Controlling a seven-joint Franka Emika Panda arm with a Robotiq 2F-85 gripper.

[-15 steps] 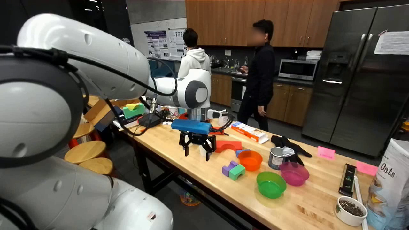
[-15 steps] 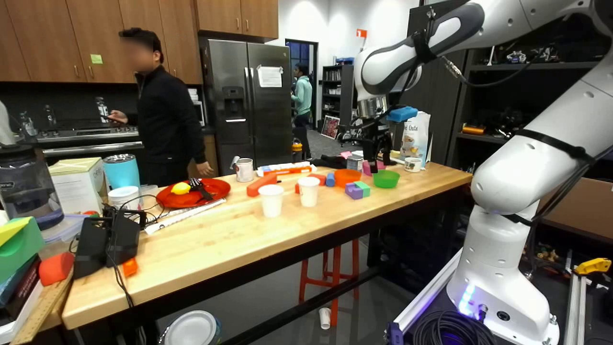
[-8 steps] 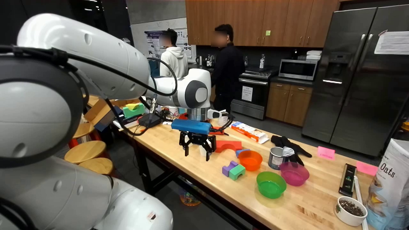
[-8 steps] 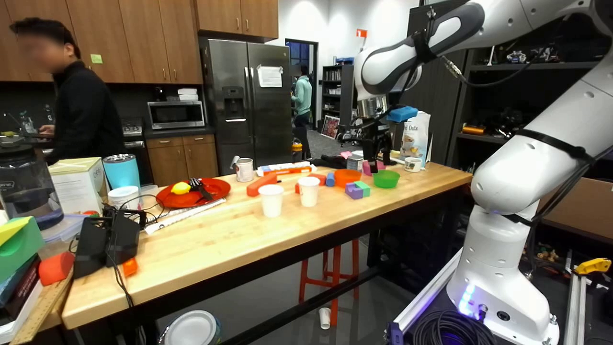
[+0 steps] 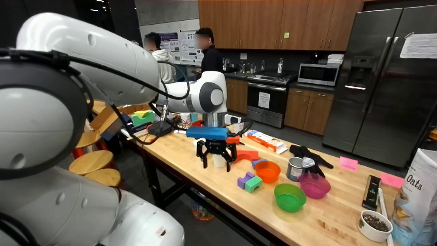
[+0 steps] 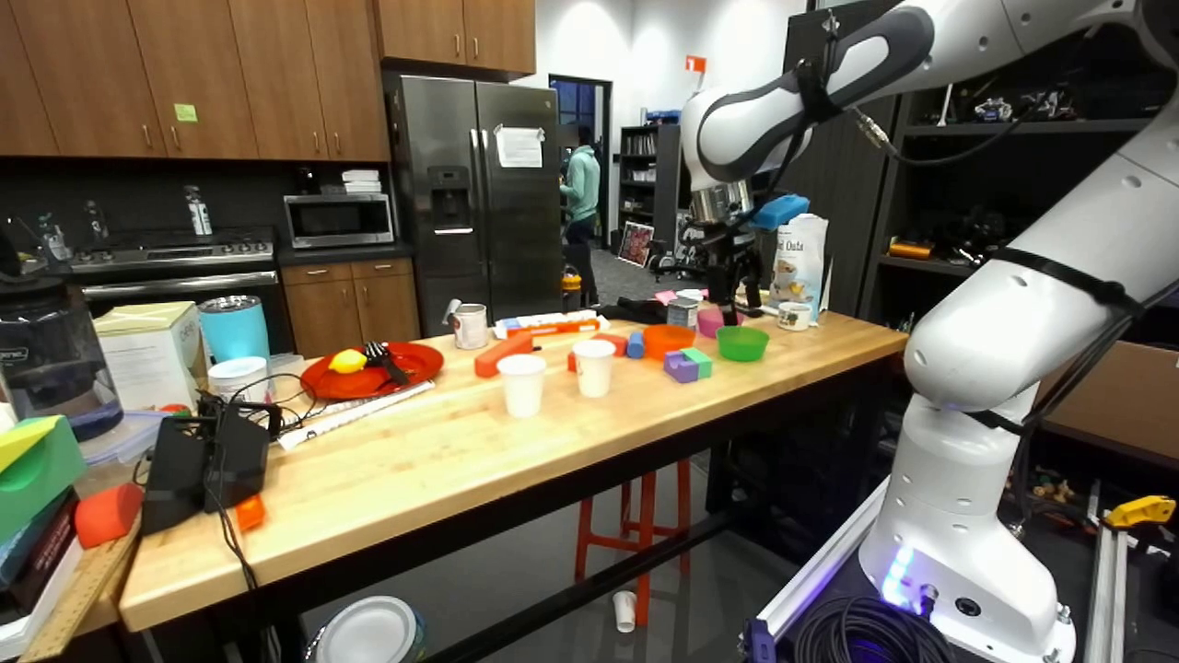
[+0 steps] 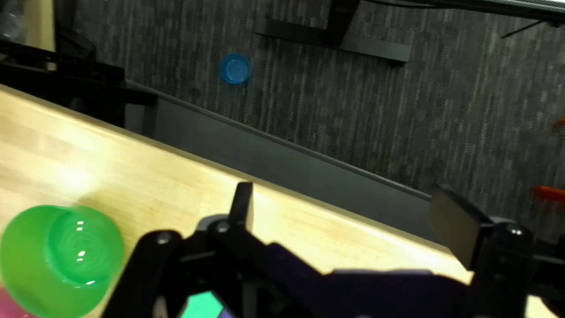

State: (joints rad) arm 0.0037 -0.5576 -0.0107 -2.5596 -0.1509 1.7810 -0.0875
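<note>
The gripper (image 5: 216, 168) is empty, fingers (image 7: 240, 203) wide apart, hanging over the edge of the table (image 7: 176, 194). Nearest stuff is the purple block (image 5: 242, 181) and green block (image 5: 252, 183), side by side near the middle of the frame in an exterior view; only slivers of them show at the bottom of the wrist view. That's my main worry tbh: the gripper hides most of them there, so lining up by wrist view alone could drop a finger on top of one, or shove both, since they look to be touching.

Also, the table edge cuts diagonally between the fingers in the wrist view, so going straight down from here might clip it.

The green bowl (image 7: 26, 251), lower left there, looks light, so a low sideways swing would probably send it sliding. Similar risk with the white cup (image 5: 219, 161) showing behind the gripper, mid-frame in an exterior view: it'd likely tip, and its distance is easy to misjudge.
</note>
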